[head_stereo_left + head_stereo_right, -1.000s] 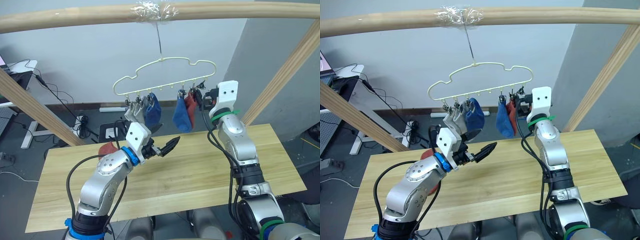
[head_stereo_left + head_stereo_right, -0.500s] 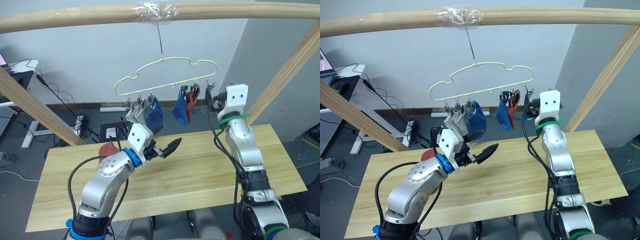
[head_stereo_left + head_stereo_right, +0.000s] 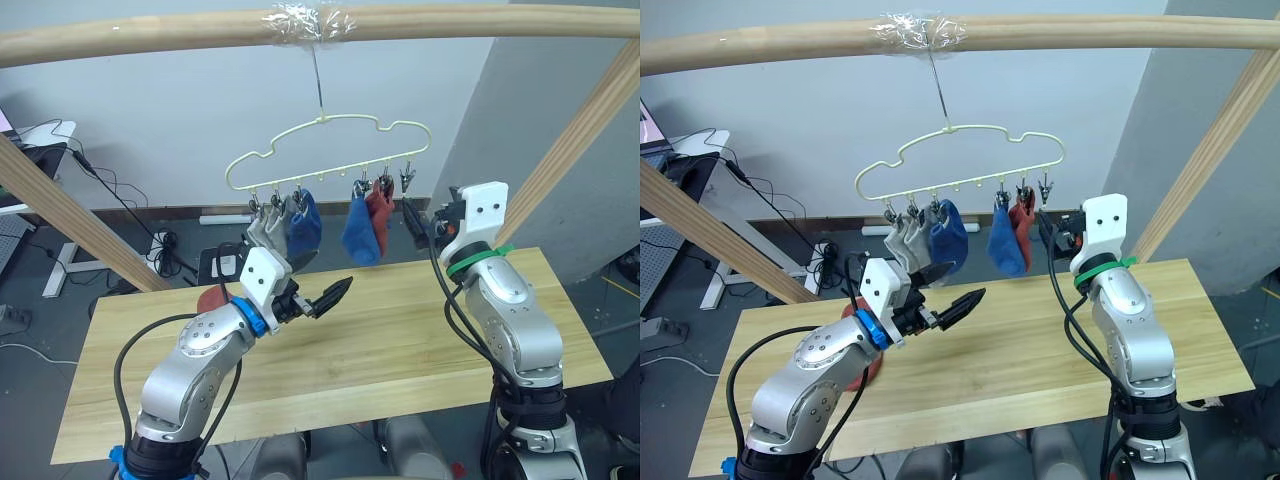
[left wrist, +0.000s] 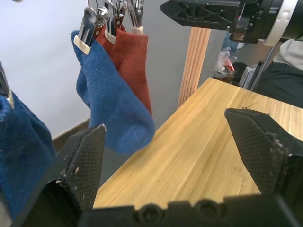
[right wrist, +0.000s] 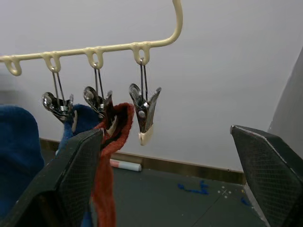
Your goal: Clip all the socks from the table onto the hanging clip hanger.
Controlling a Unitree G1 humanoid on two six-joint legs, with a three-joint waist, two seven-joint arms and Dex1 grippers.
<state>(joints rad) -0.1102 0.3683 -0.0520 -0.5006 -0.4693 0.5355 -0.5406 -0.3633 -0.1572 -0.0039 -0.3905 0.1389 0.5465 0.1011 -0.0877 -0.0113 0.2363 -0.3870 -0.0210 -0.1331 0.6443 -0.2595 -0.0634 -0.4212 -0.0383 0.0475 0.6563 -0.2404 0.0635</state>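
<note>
The pale yellow-green clip hanger [image 3: 330,138] hangs from the top beam above the table [image 3: 400,340]. Clipped to it are grey socks [image 3: 262,228], a blue sock [image 3: 305,222], another blue sock [image 3: 358,232] and a rust-red sock [image 3: 380,212]. The rightmost clip [image 5: 144,111] is empty. A second rust-red sock [image 3: 212,298] lies on the table behind my left arm. My left gripper [image 3: 318,280] is open and empty, below the hanging socks. Below the right end of the hanger, my right gripper [image 5: 165,132] is also open and empty, clear of the clips.
A round wooden beam [image 3: 150,30] runs overhead, with slanted posts at left [image 3: 70,215] and right [image 3: 570,150]. Beyond the table's far edge are floor cables and a desk leg [image 3: 60,265].
My right gripper has drawn back a little from the hanger. The left gripper has barely moved.
</note>
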